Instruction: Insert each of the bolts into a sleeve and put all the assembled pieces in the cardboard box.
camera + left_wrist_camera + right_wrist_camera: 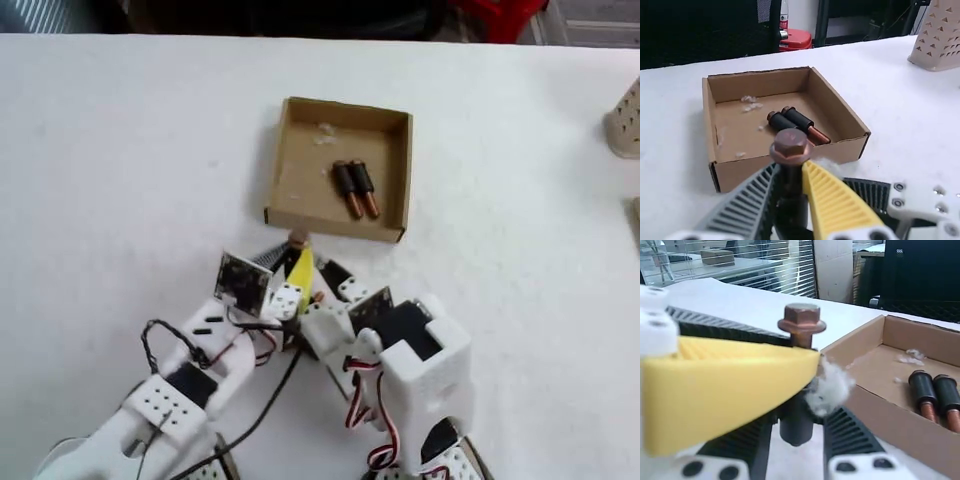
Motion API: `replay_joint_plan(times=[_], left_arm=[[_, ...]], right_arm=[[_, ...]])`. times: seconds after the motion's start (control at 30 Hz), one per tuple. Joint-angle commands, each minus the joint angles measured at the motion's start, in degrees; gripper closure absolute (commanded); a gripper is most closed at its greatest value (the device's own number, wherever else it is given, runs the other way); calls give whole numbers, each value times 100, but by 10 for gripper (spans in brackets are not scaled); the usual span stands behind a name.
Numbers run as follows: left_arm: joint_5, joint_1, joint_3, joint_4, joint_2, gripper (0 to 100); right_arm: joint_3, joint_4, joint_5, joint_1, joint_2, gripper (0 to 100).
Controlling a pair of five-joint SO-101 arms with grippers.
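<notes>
Bolt (790,146) clamped upright by left gripper (790,170) fingers (832,200), head up, sleeve (796,425) on lower shank; 2 assembled pieces (355,188) laid in cardboard box (335,222).

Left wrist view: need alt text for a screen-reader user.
The left gripper clamps a copper bolt upright, hex head up, between grey and yellow fingers. Behind it, an open cardboard box on the white table holds two sleeved bolts lying side by side.

bright even light; white table (120,150) glares, shadows faint.
</notes>
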State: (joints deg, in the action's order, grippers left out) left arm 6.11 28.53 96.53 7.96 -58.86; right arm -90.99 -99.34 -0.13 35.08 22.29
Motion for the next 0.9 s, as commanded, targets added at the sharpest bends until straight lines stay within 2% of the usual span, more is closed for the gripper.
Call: replay_joint_plan(times=[0.0, 0.17, 0.23, 0.37, 0.5, 0.87], left_arm=[[-202, 198, -9, -202, -22, 980], [-211, 198, -9, -202, -22, 979], [-211, 198, -26, -176, -31, 950], [-176, 189, -18, -273, -13, 771], [-176, 207, -18, -800, -57, 628], [-176, 189, -26, -870, -57, 666]], right_arm=[[35, -145, 44, -171, -259, 982], [35, -145, 44, -171, -259, 982], [35, -145, 44, -171, -259, 982], [35, -145, 44, -171, -259, 982], [35, -145, 44, -171, -259, 982], [35, -145, 44, -171, -259, 982]])
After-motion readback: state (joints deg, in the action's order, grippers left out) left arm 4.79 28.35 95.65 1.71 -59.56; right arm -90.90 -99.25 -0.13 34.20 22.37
